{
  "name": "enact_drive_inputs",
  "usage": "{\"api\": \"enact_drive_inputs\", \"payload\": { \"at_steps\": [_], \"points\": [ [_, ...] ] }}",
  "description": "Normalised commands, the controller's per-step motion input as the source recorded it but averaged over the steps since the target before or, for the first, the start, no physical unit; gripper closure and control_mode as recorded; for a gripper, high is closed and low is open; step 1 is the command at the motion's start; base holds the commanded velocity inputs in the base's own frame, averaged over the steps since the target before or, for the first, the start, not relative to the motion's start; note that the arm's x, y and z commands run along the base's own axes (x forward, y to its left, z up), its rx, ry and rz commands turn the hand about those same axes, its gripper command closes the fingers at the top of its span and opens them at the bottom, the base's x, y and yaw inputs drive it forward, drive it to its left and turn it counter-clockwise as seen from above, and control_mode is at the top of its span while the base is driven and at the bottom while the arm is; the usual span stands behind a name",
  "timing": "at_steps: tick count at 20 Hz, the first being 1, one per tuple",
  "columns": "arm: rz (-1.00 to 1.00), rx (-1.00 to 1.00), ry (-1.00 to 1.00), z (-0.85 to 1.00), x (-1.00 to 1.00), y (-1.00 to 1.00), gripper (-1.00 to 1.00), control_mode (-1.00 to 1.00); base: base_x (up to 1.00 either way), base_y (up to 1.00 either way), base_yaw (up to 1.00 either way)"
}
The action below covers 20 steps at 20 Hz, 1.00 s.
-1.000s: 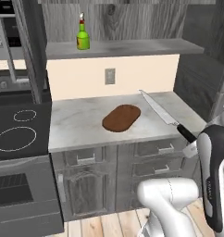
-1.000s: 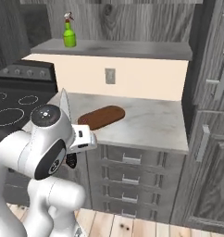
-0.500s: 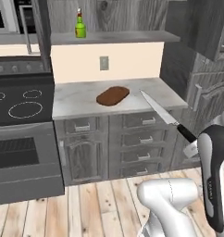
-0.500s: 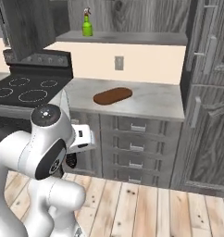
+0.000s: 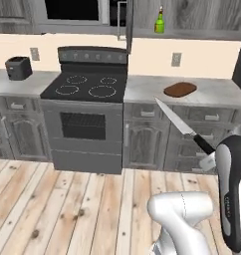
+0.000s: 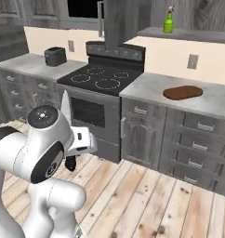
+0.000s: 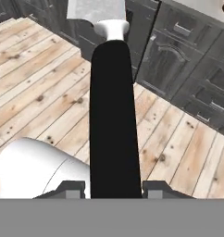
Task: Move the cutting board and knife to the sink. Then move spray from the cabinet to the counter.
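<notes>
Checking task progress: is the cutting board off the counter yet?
No. The cutting board lies flat on the counter right of the stove, while the gripper holds the knife.

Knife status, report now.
Jaws shut on knife handle, blade up. Cutting board on the counter, spray on the cabinet shelf. Nothing near the blade.

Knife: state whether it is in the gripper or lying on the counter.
In the gripper. The knife has its black handle between the fingers, and its blade sticks up in the air, away from the counter.
</notes>
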Motion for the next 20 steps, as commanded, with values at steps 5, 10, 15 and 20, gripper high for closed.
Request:
{"api": "enact_drive_inputs", "payload": {
  "at_steps": [5,10,15,20],
  "points": [
    [0.00,0.00,0.00,0.00,0.00,0.00,1.00,1.00,-0.02,0.41,0.89],
    [0.00,0.00,0.00,0.00,0.00,0.00,1.00,1.00,0.00,0.04,0.96],
    [0.00,0.00,0.00,0.00,0.00,0.00,1.00,1.00,0.28,0.00,0.87],
    [0.00,0.00,0.00,0.00,0.00,0.00,1.00,1.00,1.00,-0.10,0.43]
  ]
}}
